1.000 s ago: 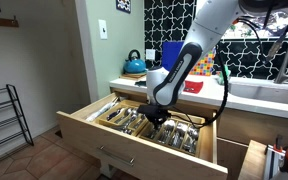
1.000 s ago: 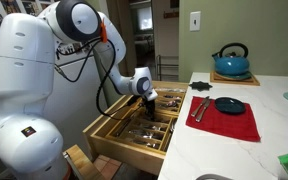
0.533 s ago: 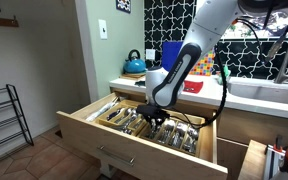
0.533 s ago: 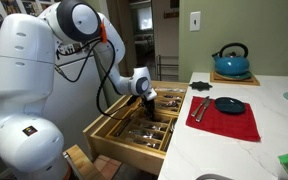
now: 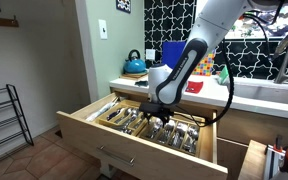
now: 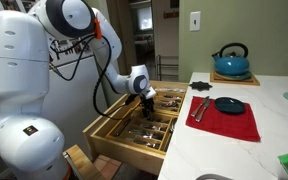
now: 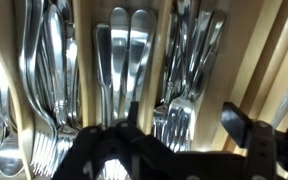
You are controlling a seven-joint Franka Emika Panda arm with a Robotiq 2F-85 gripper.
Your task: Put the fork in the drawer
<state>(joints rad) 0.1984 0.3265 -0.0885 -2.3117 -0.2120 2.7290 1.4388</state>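
The light-wood drawer (image 5: 124, 150) (image 6: 122, 146) stands pulled out, and its compartments are full of cutlery. My gripper (image 5: 156, 118) (image 6: 144, 103) hangs just above the middle compartments, open and holding nothing. In the wrist view the gripper (image 7: 184, 135) straddles a compartment of forks, with one dark finger (image 7: 246, 128) on the right. A fork (image 7: 180, 115) lies free on top of several others between the fingers, its tines towards the camera. Wooden dividers (image 7: 84, 60) separate rows of spoons and forks.
On the white counter beside the drawer lie a red mat (image 6: 234, 125) with cutlery and a dark bowl (image 6: 229, 105), and a blue kettle (image 6: 231, 60) (image 5: 134, 64) stands further back. A wire rack (image 5: 4, 120) stands on the floor by the wall.
The jaws have gone from shut to open above the drawer. The arm has lifted slightly and nothing stays in the fingers.
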